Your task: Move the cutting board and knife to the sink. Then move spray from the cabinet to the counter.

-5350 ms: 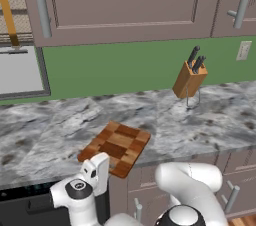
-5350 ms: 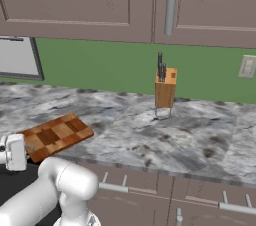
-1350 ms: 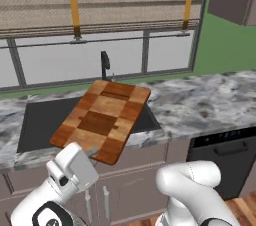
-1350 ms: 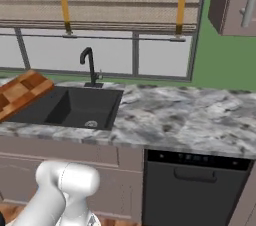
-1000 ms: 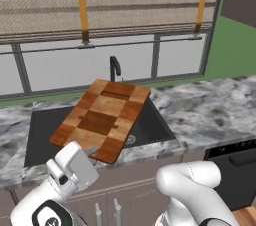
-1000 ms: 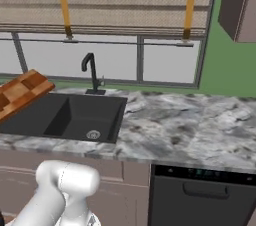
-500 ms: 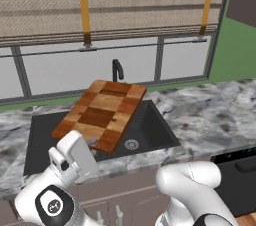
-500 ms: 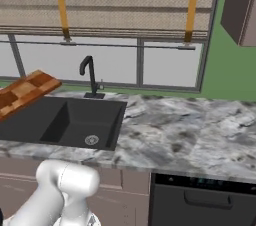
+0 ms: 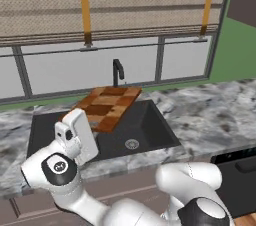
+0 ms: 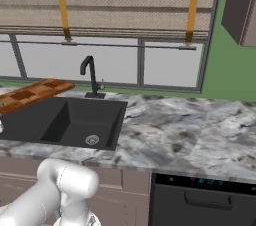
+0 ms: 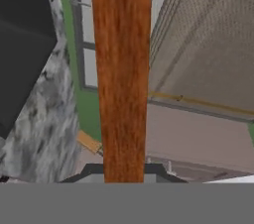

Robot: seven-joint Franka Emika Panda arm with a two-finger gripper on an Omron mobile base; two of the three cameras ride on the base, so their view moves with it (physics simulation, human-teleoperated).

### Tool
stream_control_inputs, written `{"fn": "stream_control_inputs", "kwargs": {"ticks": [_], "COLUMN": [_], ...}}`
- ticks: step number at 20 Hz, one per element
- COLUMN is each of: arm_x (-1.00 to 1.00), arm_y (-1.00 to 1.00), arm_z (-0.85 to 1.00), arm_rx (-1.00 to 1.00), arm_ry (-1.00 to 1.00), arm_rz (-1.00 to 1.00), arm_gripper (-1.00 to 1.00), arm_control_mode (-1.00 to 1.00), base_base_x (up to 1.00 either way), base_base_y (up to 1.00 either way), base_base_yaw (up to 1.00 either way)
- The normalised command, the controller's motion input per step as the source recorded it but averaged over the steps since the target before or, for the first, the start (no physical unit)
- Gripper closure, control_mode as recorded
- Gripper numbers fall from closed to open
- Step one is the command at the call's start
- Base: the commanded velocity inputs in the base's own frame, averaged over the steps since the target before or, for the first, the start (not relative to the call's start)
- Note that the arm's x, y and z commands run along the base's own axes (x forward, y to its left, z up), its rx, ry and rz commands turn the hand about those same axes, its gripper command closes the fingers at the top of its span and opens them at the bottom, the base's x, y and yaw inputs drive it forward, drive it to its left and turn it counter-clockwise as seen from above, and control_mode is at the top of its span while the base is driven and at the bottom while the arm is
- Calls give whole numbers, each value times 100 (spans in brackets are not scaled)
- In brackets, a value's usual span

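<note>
The robot's jaws stay clenched on the near edge of the checkered dark-brown-and-tan wooden cutting board (image 9: 106, 107), held tilted in the air above the black sink basin (image 9: 135, 135), which is set in the grey-and-white marbled desk (image 9: 215, 115), with a black faucet (image 9: 117, 72) behind it.

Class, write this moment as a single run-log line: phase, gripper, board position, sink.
phase: carrying | gripper: shut on cutting board | board: held above sink, tilted | sink: black basin, nothing seen in it
</note>
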Motion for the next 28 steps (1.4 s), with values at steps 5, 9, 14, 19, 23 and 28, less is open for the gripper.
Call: {"fn": "stream_control_inputs", "kwargs": {"ticks": [5,9,14,19,23,28], "arm_x": [29,24,18,22,34,28], "arm_y": [-2,-21,-37,-55,-64,-72], "arm_z": [0,-8,-21,-38,-51,-55], "arm_rx": [4,9,18,22,23,21], "arm_ry": [33,36,32,21,10,0], "arm_rz": [-1,0,0,0,0,0], "arm_gripper": [100,100,100,100,100,100], "arm_control_mode": [-100,-100,-100,-100,-100,-100], "base_base_x": [0,0,0,0,0,0], "base_base_y": [0,0,0,0,0,0], "base_base_yaw": [0,0,0,0,0,0]}}
